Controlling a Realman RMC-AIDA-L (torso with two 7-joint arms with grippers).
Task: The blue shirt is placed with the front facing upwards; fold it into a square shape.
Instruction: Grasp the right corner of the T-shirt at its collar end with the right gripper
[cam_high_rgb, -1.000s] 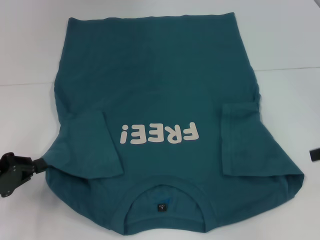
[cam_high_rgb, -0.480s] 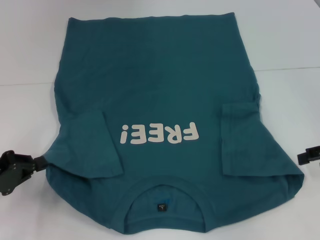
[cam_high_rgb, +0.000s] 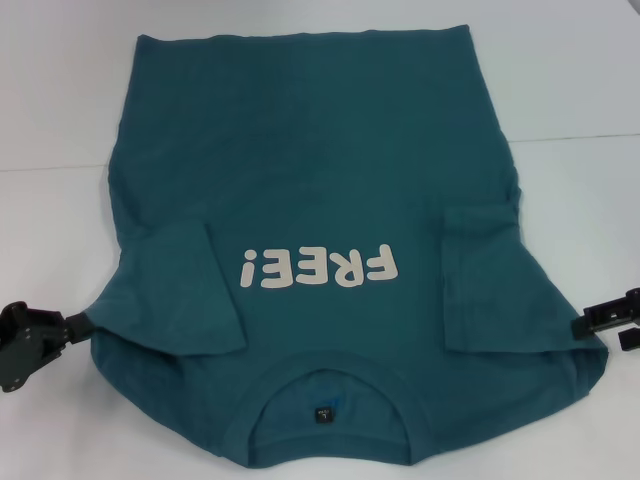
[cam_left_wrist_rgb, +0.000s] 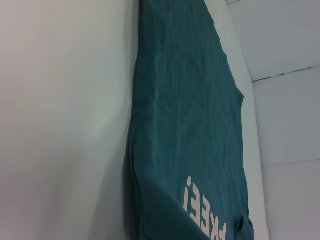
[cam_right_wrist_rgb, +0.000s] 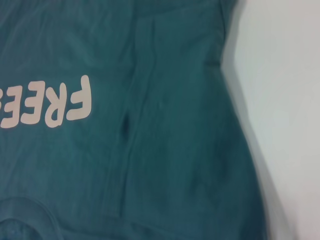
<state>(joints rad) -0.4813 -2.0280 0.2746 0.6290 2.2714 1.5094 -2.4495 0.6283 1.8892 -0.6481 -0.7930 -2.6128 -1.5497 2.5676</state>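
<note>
Flat on white tabletop (cam_high_rgb: 60, 100): blue shirt (cam_high_rgb: 320, 180), sleeves folded in. Left gripper (cam_high_rgb: 75, 322) pinching its shoulder edge; right gripper (cam_high_rgb: 580, 324) alongside, fingers open.

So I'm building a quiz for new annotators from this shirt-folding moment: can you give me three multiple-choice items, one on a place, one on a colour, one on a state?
1. Where is the right gripper?
A. over the collar
B. at the shirt's right shoulder edge
C. on the far hem

2. What colour is the FREE! print?
A. cream
B. red
C. black

3. How do the sleeves of the blue shirt lie?
A. spread out sideways
B. folded in over the front
C. tucked out of sight underneath

Key:
1 B: the head view shows it at the cloth's right edge, level with the shoulder.
2 A: the letters are pale cream on teal.
3 B: the left sleeve and right sleeve both lie flat on the chest.
</note>
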